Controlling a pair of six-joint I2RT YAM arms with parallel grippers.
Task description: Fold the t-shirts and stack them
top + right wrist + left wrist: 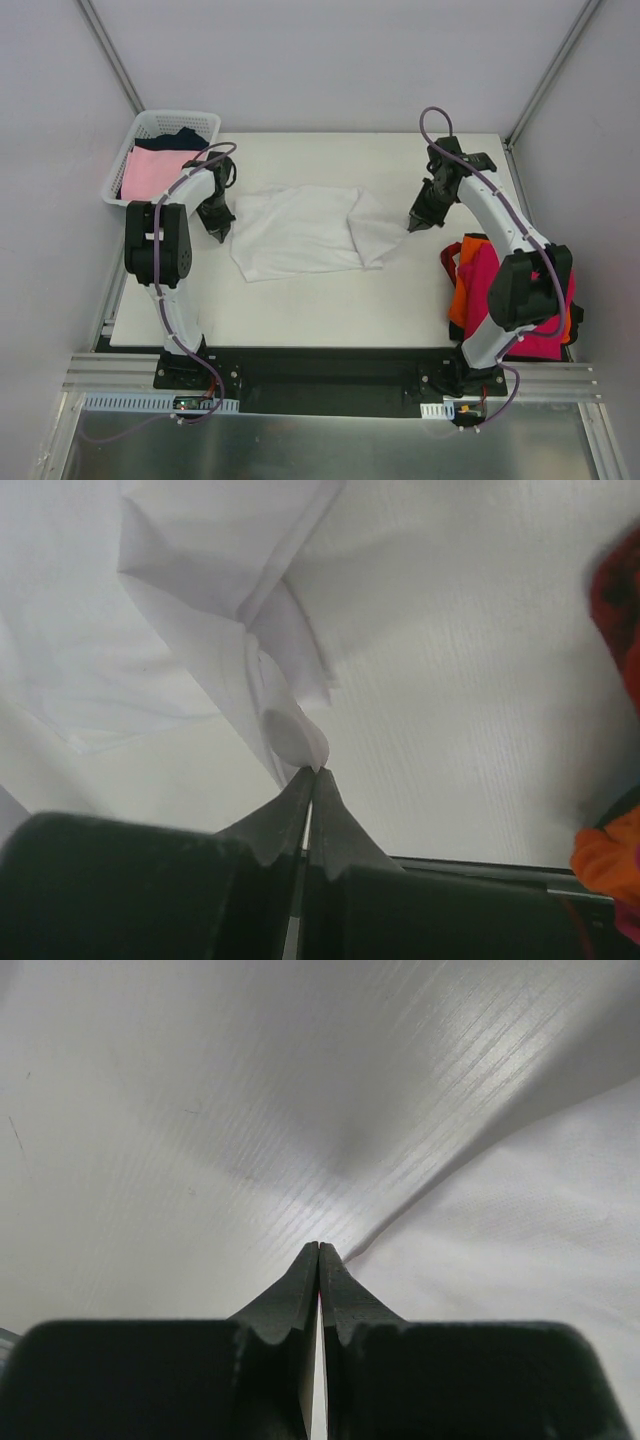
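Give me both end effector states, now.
Left end effector: closed beside the white t-shirt; grip unclear.
Right end effector: closed on the white t-shirt.

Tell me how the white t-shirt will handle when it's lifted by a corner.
Probably floppy: the white t-shirt lies in soft creases on the table. Likely light, since it bunches into thin folds where the right gripper pinches it. It should drape, not hold shape.

Passable along bare table (pixel 300 310) nearside of white t-shirt (pixel 300 235), and behind it toward far edge. Blocked far left by lattice basket (pixel 178 114). Crowded near right by orange and magenta t-shirts (pixel 480 280) piled at table edge. Hemmed by walls (pixel 330 60) left, right, far side.
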